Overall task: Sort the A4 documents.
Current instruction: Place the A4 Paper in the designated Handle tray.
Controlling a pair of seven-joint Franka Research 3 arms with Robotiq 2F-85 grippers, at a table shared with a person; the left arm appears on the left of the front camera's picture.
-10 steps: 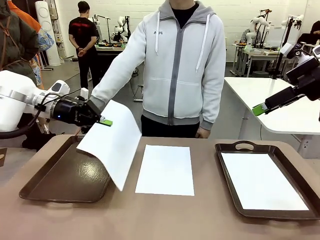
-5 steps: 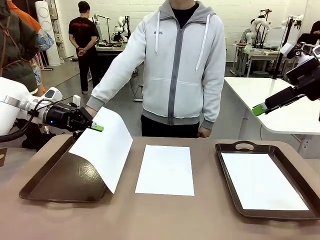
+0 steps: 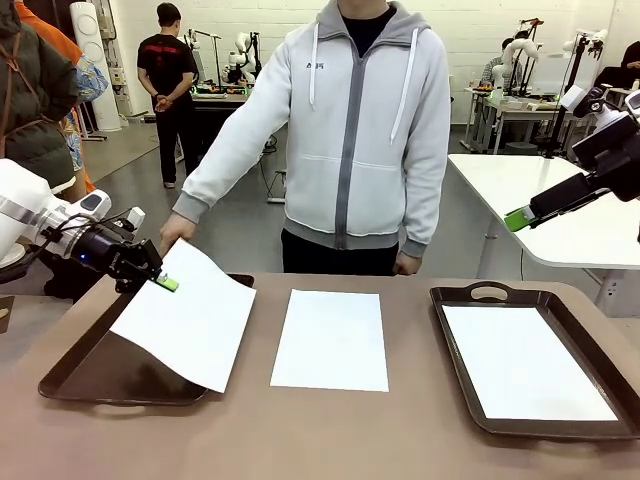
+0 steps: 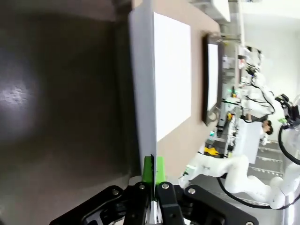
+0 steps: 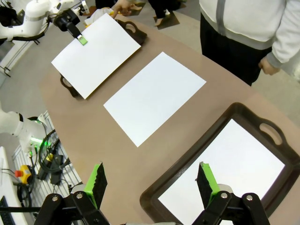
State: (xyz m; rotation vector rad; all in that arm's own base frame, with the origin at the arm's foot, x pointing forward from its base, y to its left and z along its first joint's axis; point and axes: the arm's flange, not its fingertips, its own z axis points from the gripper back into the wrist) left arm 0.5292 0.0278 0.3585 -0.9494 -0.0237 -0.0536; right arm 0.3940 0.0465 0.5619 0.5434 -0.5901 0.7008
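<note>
Trays lie nearest to us, two dark brown ones with handles: the left tray (image 3: 90, 370) and the right tray (image 3: 560, 428), both on a brown surface (image 3: 330, 435). We count three A4 documents. One sheet (image 3: 190, 325) hangs tilted over the left tray, pinched at its left edge by the closed left end effector (image 3: 166, 283). A second sheet (image 3: 332, 338) lies flat between the trays, and a third sheet (image 3: 525, 365) lies inside the right tray. The right end effector (image 3: 520, 217) is raised at the right, wide open and empty. A person's hand (image 3: 172, 228) is just beside the held sheet's far edge. Behind is a workshop with white tables (image 3: 500, 180).
</note>
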